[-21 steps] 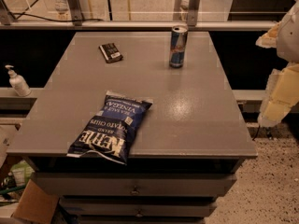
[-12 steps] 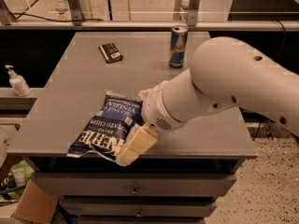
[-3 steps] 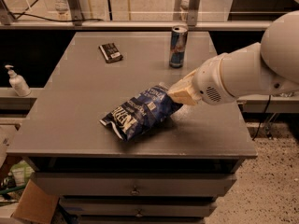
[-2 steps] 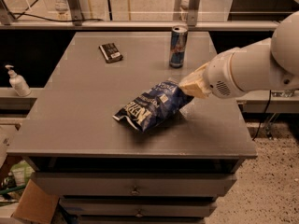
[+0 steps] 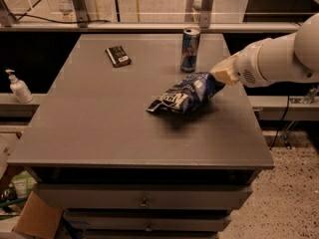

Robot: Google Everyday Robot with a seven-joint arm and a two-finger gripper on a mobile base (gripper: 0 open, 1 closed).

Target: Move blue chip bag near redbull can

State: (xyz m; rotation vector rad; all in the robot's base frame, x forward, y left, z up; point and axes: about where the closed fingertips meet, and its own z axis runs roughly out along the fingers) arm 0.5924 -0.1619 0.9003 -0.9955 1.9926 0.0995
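The hand pinches the right end of the blue chip bag and holds it slung just above the desk. A shadow lies under the bag, so I judge it is being carried, not dragged. The bag hangs just in front of the redbull can, near it but apart. The bag's white lettering is tilted and unreadable, as is the can's logo.
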